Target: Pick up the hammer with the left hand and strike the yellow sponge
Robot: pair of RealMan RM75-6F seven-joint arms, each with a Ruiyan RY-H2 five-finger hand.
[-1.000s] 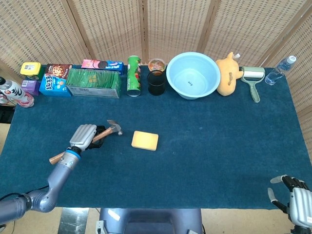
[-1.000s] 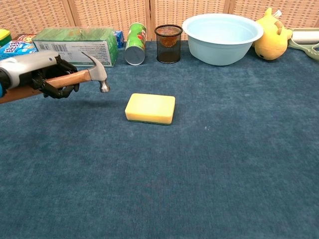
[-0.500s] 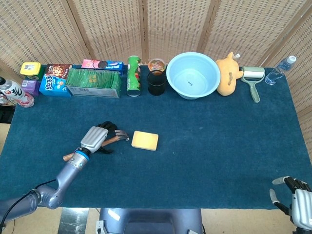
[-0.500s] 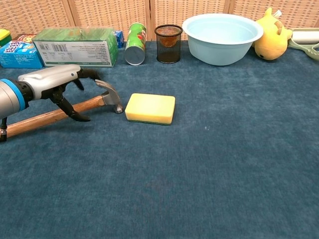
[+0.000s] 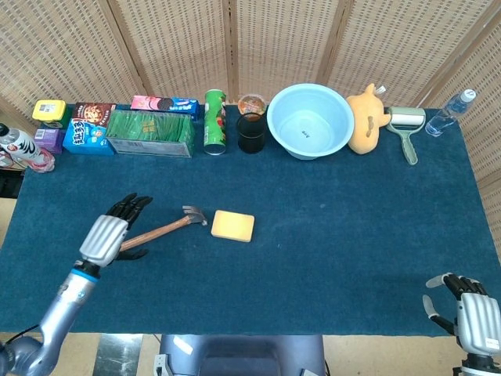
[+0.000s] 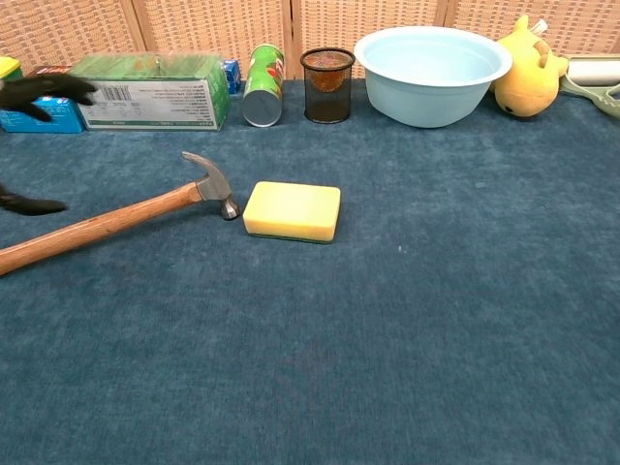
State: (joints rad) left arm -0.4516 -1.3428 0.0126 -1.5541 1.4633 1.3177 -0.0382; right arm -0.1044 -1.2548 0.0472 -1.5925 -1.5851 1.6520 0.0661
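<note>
Left robot hand (image 5: 104, 237) has let go of the hammer (image 5: 166, 226): half a second ago its fingers were wrapped round the handle, now they are spread apart and holding nothing. It has drawn back toward the left edge of the surface (image 5: 329, 258), over the butt end of the handle. The hammer lies flat, handle running down-left, head just beside the left edge of the yellow sponge (image 5: 232, 225). Judgement: the tool has been set down after being brought to the sponge, so the striking step looks finished or abandoned.

Head view shows the whole left robot hand and forearm, and the right robot hand (image 5: 468, 312) at the near right corner, fingers loosely spread, empty. Chest view shows only dark fingertips (image 6: 44, 89) at its left edge, but gives the better look at the small gap between hammer head and sponge.
</note>
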